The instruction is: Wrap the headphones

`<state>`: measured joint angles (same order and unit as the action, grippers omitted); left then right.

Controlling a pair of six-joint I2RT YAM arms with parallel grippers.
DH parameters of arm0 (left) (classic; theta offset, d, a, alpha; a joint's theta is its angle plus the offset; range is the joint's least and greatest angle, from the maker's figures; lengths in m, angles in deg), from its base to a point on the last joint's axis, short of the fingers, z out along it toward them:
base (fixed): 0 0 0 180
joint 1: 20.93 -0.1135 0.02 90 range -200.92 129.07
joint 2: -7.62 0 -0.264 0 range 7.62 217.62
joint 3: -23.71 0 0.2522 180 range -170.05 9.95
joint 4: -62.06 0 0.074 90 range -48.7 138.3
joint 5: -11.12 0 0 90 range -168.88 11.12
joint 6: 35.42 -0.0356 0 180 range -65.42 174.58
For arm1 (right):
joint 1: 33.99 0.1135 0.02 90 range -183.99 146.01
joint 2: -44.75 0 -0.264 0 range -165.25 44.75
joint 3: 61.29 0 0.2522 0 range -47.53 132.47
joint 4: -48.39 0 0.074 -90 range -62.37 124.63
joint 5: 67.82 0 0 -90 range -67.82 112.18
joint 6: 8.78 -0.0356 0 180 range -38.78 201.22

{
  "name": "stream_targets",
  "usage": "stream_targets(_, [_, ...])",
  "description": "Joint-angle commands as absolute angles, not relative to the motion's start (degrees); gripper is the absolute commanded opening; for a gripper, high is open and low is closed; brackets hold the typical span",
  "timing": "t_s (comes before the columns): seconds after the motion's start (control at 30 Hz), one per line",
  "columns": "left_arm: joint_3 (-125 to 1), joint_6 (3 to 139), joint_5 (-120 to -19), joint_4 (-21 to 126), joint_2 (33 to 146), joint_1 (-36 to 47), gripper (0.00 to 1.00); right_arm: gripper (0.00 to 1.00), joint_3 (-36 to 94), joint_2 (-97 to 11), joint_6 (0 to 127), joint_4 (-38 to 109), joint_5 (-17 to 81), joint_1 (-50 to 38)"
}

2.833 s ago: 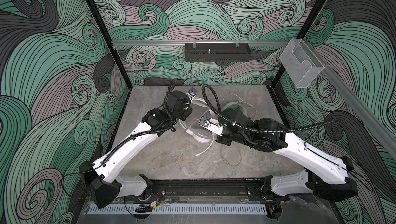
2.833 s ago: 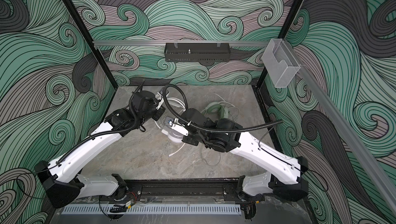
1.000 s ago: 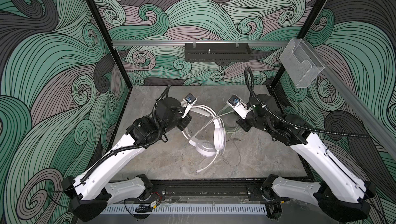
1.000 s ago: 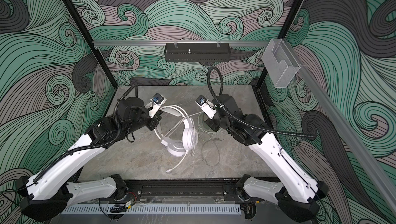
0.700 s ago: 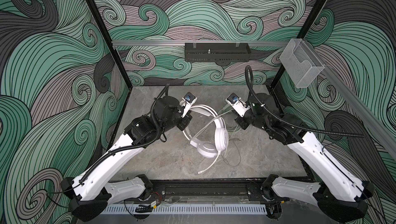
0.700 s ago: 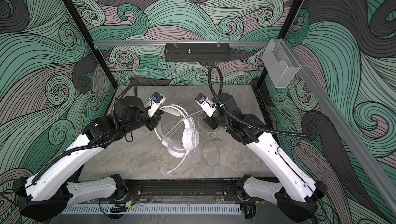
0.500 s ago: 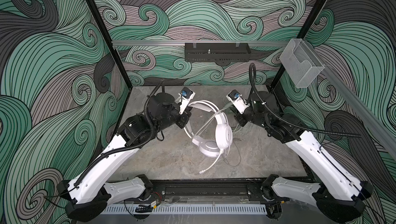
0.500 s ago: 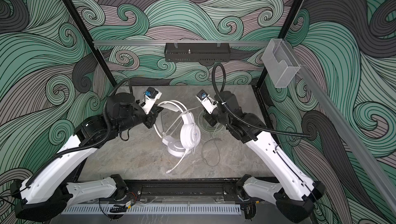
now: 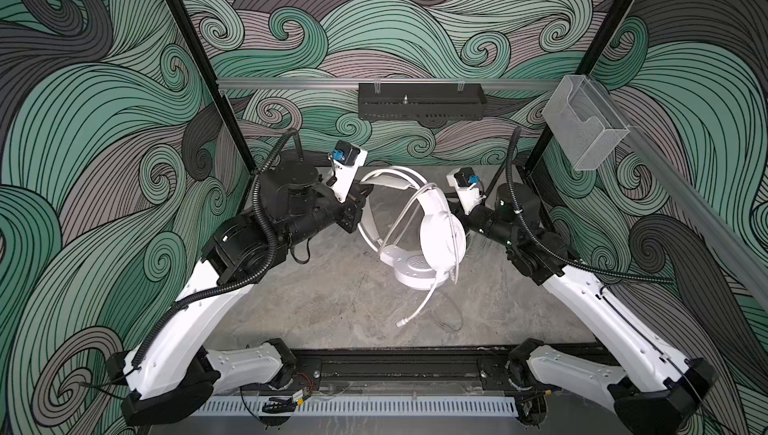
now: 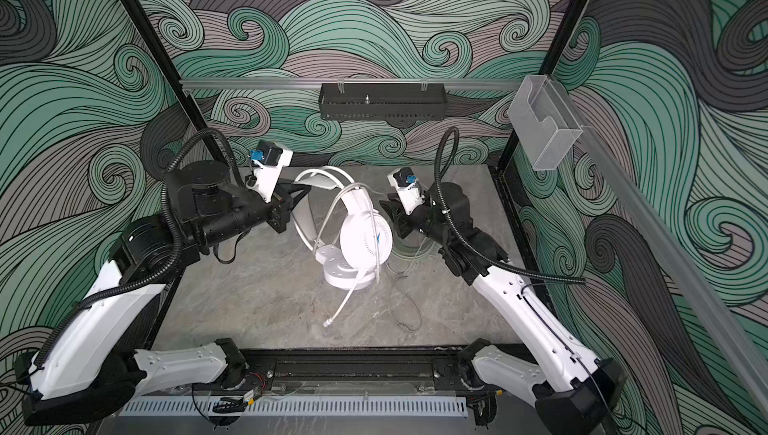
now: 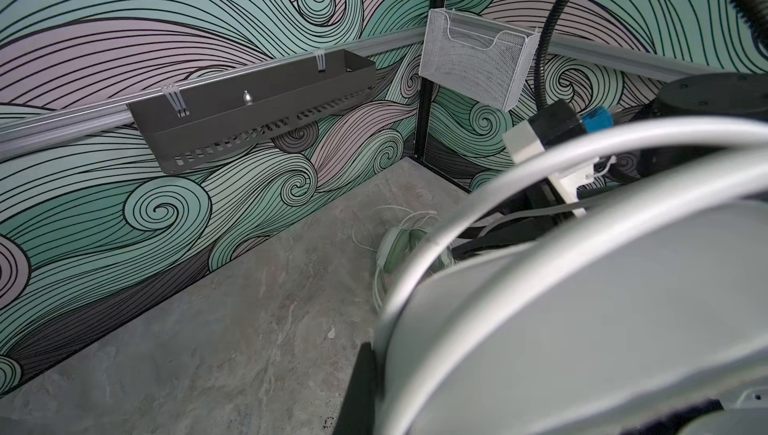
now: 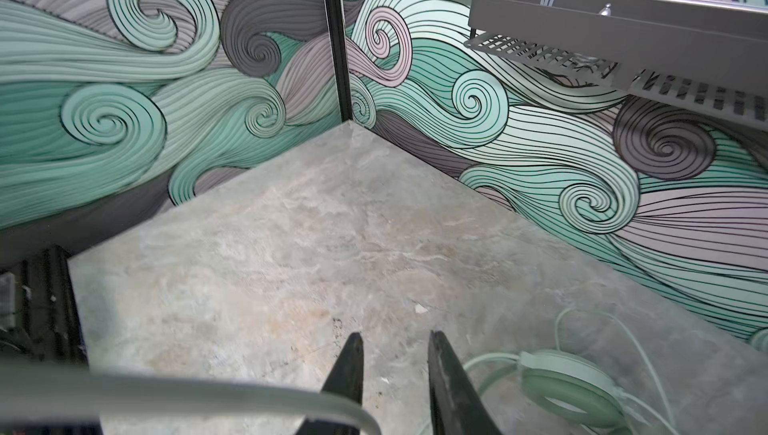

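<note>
Over the table [image 9: 332, 308], left claw [image 9: 360, 200] clamps the white headset [image 9: 438, 233] upright, band uppermost; right claw [image 12: 392, 339] apart.

mint headphones [image 10: 409, 248] seem mostly hidden behind right arm [image 10: 455, 214].

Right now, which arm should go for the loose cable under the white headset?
Probably right. The left gripper is shut on the white headset at its headband, holding it up. The right gripper is open and empty beside the earcup, on the side where the thin cable trails.
</note>
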<state>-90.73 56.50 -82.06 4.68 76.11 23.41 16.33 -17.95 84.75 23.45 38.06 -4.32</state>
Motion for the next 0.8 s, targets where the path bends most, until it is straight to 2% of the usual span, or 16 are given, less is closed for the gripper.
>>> stream_targets(0.0, [-95.3, 60.1, -80.8, 5.4, 77.5, 24.0, 0.0, 0.3, 15.8, -17.3, 79.8, 32.2, 44.2, -5.5])
stream_targets(0.17, [-97.3, 62.4, -81.2, 6.5, 78.8, 24.0, 0.0, 0.34, 13.8, -17.9, 77.7, 35.7, 47.0, -5.9])
stream_targets(0.37, [-106.2, 65.0, -82.8, 2.8, 83.8, 24.1, 0.0, 0.36, 11.6, -17.7, 74.9, 38.4, 49.3, -6.0])
stream_targets(0.53, [-111.8, 66.8, -84.9, 0.6, 86.5, 24.1, 0.0, 0.36, 8.9, -16.3, 73.4, 39.1, 49.9, -5.9])
stream_targets(0.77, [-113.2, 69.0, -85.2, 2.2, 87.1, 24.0, 0.0, 0.33, 6.0, -14.5, 71.9, 38.6, 50.4, -5.9])
